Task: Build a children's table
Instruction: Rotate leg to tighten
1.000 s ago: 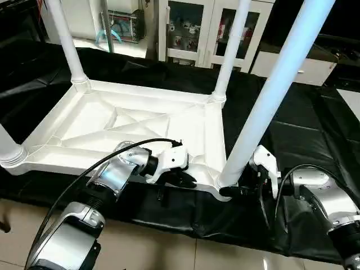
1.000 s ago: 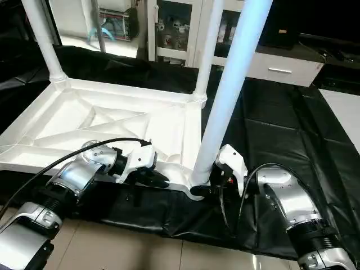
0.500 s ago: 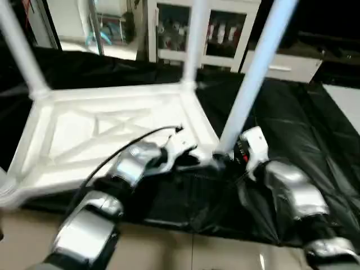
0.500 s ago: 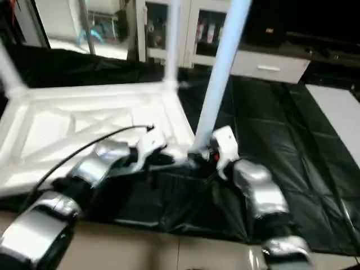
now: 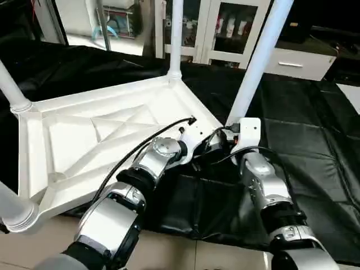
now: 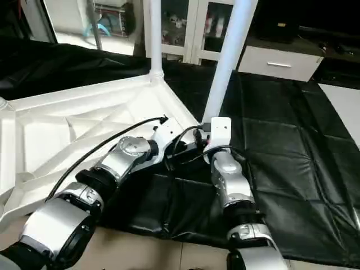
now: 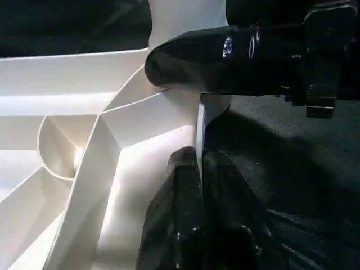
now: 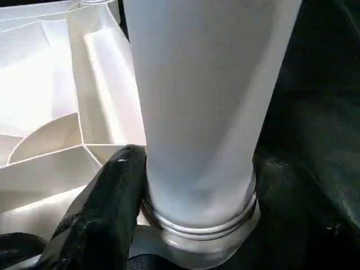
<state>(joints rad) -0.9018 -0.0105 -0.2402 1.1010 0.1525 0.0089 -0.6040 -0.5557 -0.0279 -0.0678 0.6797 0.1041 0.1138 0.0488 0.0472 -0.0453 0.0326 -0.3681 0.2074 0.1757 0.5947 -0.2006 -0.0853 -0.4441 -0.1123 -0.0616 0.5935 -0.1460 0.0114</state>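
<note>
Left hand [image 7: 198, 185] pinched on tabletop [image 5: 84, 135] rim, right hand [image 8: 169, 236] half-open round leg [image 5: 256, 62] base: screw leg into socket.

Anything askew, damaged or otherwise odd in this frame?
Nothing stands out. The tabletop lies underside up on the black mat, legs upright in the corner sockets. Both hands work at the near leg.
</note>
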